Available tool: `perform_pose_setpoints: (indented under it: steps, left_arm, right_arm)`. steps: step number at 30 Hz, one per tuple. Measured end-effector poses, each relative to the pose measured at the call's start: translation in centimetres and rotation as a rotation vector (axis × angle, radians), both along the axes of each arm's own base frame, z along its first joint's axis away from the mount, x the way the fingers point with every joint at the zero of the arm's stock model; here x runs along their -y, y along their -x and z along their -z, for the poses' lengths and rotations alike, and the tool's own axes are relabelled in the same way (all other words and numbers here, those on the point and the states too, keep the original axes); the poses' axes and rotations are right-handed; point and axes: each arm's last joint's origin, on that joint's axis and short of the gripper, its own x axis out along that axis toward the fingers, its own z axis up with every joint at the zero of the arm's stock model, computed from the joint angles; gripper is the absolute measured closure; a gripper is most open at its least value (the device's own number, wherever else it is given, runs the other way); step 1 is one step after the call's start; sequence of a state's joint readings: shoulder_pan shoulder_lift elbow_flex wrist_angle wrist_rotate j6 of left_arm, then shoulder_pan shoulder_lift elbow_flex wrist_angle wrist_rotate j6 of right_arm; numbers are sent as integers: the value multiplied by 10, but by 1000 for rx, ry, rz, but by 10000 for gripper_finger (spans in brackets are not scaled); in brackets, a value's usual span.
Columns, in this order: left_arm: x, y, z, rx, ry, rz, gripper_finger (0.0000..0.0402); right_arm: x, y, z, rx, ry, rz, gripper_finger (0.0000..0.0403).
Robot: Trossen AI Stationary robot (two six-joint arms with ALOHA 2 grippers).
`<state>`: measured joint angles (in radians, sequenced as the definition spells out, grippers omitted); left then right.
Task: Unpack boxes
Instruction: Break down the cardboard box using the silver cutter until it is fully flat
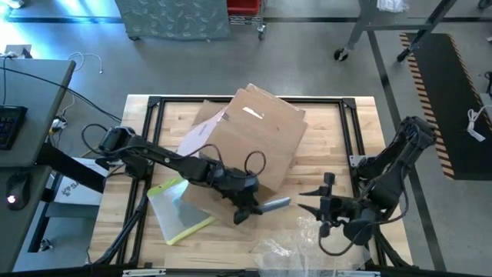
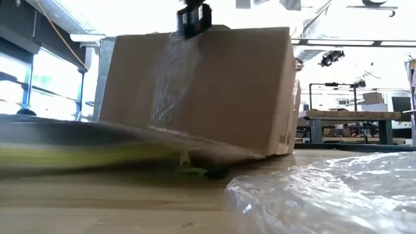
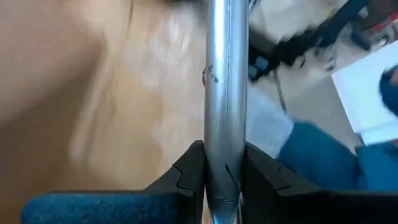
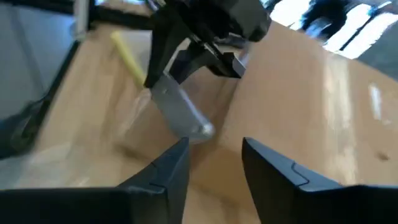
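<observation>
- A pale wooden surface (image 1: pixel 323 165) in a black frame sits on a grey workshop floor; a desk with a keyboard stands at 9 o'clock.
- The brown cardboard box (image 1: pixel 257 135) lies tilted near the surface's middle toward 12 o'clock — the largest thing there, with a strip of clear tape on top.
- A flat clear sleeve with a yellow edge (image 1: pixel 181 211) lies at about 7 o'clock, just beside the box.
- Crinkly clear plastic film (image 1: pixel 296 250) lies at 6 o'clock by the front edge.
- The left gripper (image 1: pixel 247 209) hovers at the box's near corner, its fingers clamped on a slim silver tool (image 1: pixel 275 205) — the left wrist view shows the metal bar pinched between both pads.
- The right gripper (image 1: pixel 321 201) waits at 4 o'clock, fingers apart and holding nothing, pointing toward the silver tool.
</observation>
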<state>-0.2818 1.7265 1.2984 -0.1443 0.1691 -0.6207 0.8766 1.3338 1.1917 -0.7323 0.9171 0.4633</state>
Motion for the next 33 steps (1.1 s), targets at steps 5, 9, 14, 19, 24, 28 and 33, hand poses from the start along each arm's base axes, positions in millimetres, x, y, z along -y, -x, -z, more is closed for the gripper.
perform_pose_setpoints:
  steps: [5,9,14,19,24,28,33]
  left_arm:
    - [-3,9,3,-111,-18,-42,350]
    - [-3,10,8,-161,-19,-64,350]
    - [-3,10,5,-148,3,-79,346]
    - [-3,9,5,-143,6,-80,347]
    - [0,10,5,-140,12,-78,347]
    - [5,11,4,-133,13,-68,346]
    - [8,12,4,-124,-6,-50,345]
  right_arm:
    - [0,-8,-11,-141,40,-125,222]
    - [-12,-33,-8,-202,134,-242,172]
    - [-32,-73,24,-297,488,-258,121]
    - [-46,-107,63,-387,796,-209,121]
    - [-45,-131,84,-450,839,-166,147]
    - [-36,-137,87,-449,740,-88,185]
    - [-31,-137,82,-433,543,-45,299]
